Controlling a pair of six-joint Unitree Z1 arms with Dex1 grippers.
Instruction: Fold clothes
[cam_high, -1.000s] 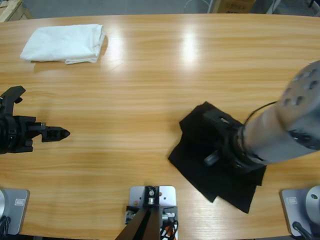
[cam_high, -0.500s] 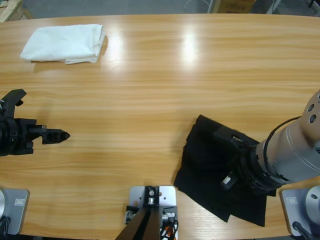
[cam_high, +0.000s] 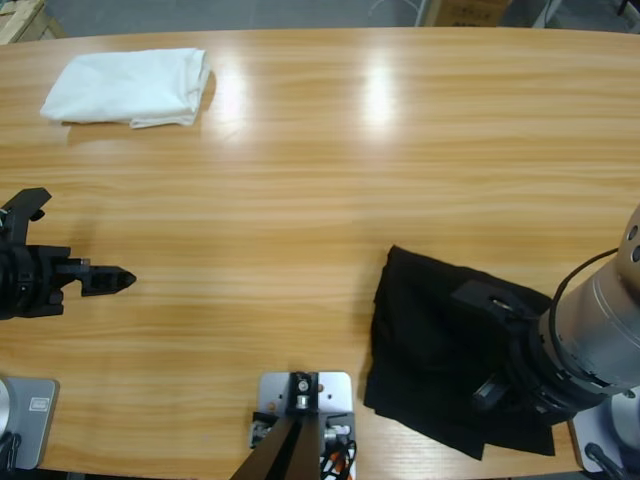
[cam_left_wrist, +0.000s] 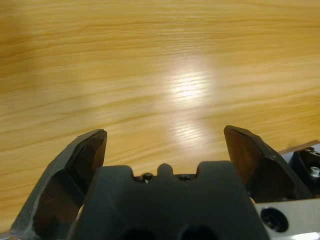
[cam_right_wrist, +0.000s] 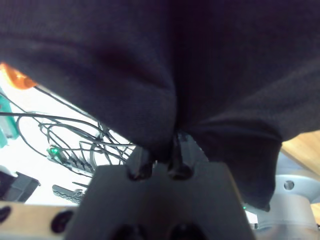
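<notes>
The black polo shirt lies as a compact, roughly squared bundle at the near right of the wooden table, its lower edge close to the table's front edge. No sleeve, collar or lettering shows from above — only layered dark cloth, with one layer's corner stepping out at the bottom. That suggests the folding itself is largely done, and what is left looks like placing or squaring the bundle and letting it go.

The right gripper has its jaws pinched nearly together on a ridge of the dark fabric, which hangs over most of the right wrist view; beneath it, cables and part of the rig show. In the high view this arm covers the bundle's right portion.

The left gripper sits well apart at the table's left side, holding nothing — its jaws stand wide over bare wood in the left wrist view.

A white folded garment rests at the far left corner, untouched by either arm.
</notes>
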